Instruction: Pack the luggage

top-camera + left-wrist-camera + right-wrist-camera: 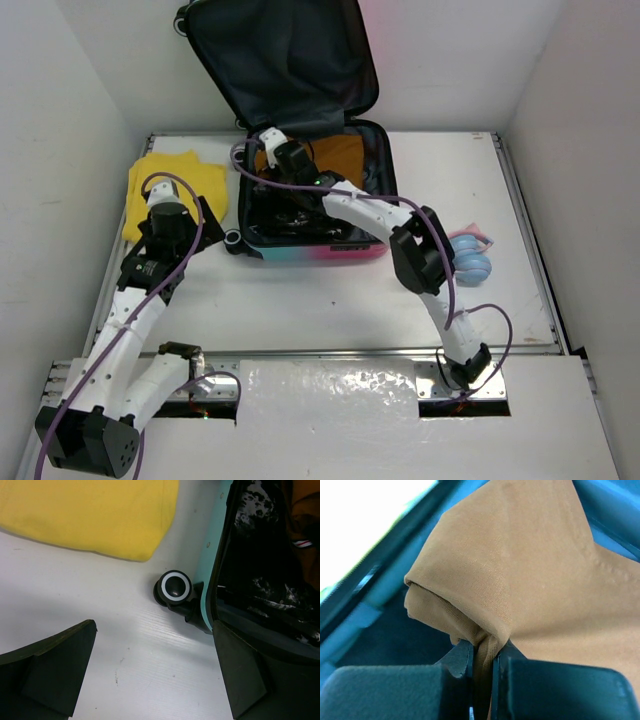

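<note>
Luggage (285,70) lies open at the far middle of the white surface (330,300), its lid propped up at the back with the dark grey lining showing.

Starting at the left, a yellow cloth (180,175) is spread flat on the surface, outside the case. Just in front of it is the left pincer (190,220), and the wrist view shows it spread wide (150,680) with nothing between its fingers. It looks down at bare surface beside the case's black wheel (175,586) and teal corner.

Moving into the case now: a dark speckled fabric (260,580) fills the near-left part of the tub. Behind it at the far side sits a tan cloth (340,155).

The right pincer (275,150) reaches in over the tub. Up close it is clamped tight (482,662) on a gathered fold of that tan cloth (530,570), pinching it right between the pads.

Out to the right, beyond the case, a blue and pink item (470,262) lies on the surface.
</note>
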Controlling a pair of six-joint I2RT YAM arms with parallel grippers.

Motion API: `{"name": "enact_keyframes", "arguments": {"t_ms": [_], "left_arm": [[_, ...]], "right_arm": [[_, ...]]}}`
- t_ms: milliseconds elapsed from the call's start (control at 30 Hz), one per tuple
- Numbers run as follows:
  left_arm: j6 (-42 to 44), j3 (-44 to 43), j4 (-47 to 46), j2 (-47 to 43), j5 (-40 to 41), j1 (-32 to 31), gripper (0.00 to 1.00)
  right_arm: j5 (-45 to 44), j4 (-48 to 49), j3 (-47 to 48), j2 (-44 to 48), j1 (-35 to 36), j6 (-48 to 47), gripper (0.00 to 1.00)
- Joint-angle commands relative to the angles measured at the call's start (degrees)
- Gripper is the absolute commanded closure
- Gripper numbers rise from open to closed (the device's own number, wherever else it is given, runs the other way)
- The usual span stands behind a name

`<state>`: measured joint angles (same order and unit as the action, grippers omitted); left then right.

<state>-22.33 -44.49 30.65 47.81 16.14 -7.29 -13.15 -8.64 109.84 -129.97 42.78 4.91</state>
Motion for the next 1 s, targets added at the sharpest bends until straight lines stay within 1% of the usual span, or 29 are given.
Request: {"name": "enact_keyframes", "arguments": {"t_ms": [0, 33, 67, 133, 167, 200, 233, 267, 300, 367, 467, 567, 667, 700, 767, 833, 900, 933, 967], "left_arm": [[0.6, -0.2, -2.2, -1.5, -0.6, 0.7, 0.00], [0.7, -0.2, -2.3, -1.4, -0.7, 0.7, 0.00], [0.7, -0.2, -2.2, -1.4, -0.7, 0.7, 0.00], [0.7, -0.2, -2.2, -1.3, -0.7, 0.7, 0.00], [0.8, -0.2, -2.1, -1.5, -0.7, 0.7, 0.00], [0.8, -0.2, -2.2, -1.5, -0.6, 0.7, 0.00], [0.8, -0.1, -2.1, -1.7, -0.6, 0.7, 0.00], [0.8, 0.0, -2.2, -1.8, -0.6, 0.7, 0.00], [0.8, 0.0, -2.3, -1.8, -0.6, 0.7, 0.00], [0.8, 0.0, -2.4, -1.7, -0.8, 0.7, 0.00], [0.9, -0.2, -2.3, -1.1, -0.8, 0.7, 0.00], [0.8, -0.2, -2.1, -1.4, -0.2, 0.7, 0.00], [0.5, -0.2, -1.8, -2.0, 1.0, 0.7, 0.00], [0.3, -0.2, -1.7, -2.3, 1.5, 0.8, 0.00], [-0.4, -0.3, -1.2, -2.9, 3.2, 0.7, 0.00], [-1.5, -0.5, -0.8, -3.7, 4.9, 0.7, 0.00], [-1.9, -0.6, -0.3, -4.2, 6.9, 0.7, 0.00], [-2.1, -0.5, -0.3, -4.5, 7.1, 0.7, 0.00], [-2.1, -0.5, -0.4, -4.6, 7.1, 0.7, 0.00]], "right_arm": [[8.0, 10.4, 1.6, 1.1, 5.1, -4.1, 1.00], [10.5, 9.2, 2.6, 0.3, 5.2, -4.1, 1.00], [10.5, 5.0, 5.6, -0.9, 5.2, -4.2, 1.00], [9.6, 0.0, 7.7, -3.9, 5.1, -4.6, 0.99], [8.8, -0.5, 6.5, -4.1, 5.1, -4.2, 0.73], [8.6, -0.8, 5.2, -4.0, 5.1, -4.2, 0.63], [8.0, -0.8, 3.6, -2.8, 5.2, -4.2, 0.57], [6.9, 0.3, -0.5, -1.7, 5.1, -3.9, 0.49], [6.4, 0.9, -2.2, -0.6, 5.2, -3.1, 0.17], [3.8, 1.5, -5.3, 2.1, 5.1, -2.2, 0.01], [2.2, -2.4, -3.6, 4.1, 5.1, -0.4, 0.01], [4.3, -3.4, -3.9, 8.0, 5.1, 1.2, 0.01], [5.3, -2.8, -5.0, 12.6, 4.9, 3.9, 0.03], [7.7, -2.2, -5.4, 13.6, 4.6, 4.6, 0.04], [9.4, -0.6, -5.9, 14.8, 4.2, 7.6, 0.07], [9.2, 1.5, -6.1, 14.4, 3.9, 8.5, 0.10], [8.1, 3.2, -5.3, 11.2, 3.2, 10.6, 0.17], [9.3, 3.2, -1.7, 9.3, 2.7, 11.2, 0.20], [9.5, 2.1, 1.3, 3.9, 2.2, 12.0, 0.27]]}}
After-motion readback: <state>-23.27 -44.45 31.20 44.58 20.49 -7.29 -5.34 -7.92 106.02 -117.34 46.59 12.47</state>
